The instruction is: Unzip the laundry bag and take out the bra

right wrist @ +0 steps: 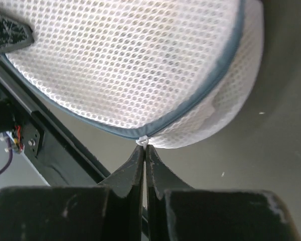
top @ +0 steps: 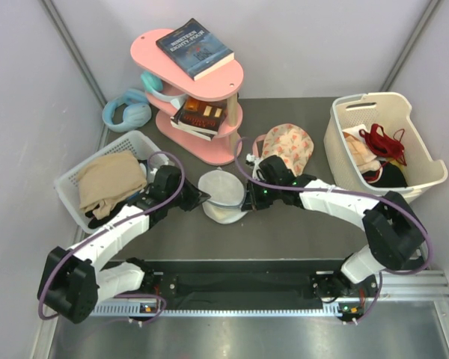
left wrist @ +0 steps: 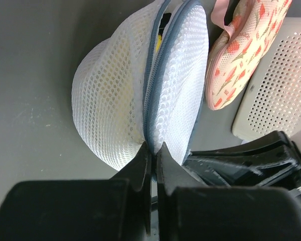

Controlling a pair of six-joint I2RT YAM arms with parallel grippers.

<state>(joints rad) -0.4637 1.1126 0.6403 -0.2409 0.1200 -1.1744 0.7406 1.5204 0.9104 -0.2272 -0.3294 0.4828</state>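
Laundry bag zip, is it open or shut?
Partly open: the zip on the laundry bag gapes at its far end, yellow bra showing; nearer the left hand it is closed.

The overhead view looks down from behind; both wrist views, seemingly opposed, sit close against the laundry bag [top: 223, 196].

Soft, even light is falling from overhead in the top view, leaving only faint shadows beneath the pink shelf [top: 213, 149]. The left gripper [left wrist: 151, 149] and right gripper [right wrist: 143, 150] are looming dark and blurred near their lenses, while the laundry bag [left wrist: 115, 95] mesh is showing crisp and bright.
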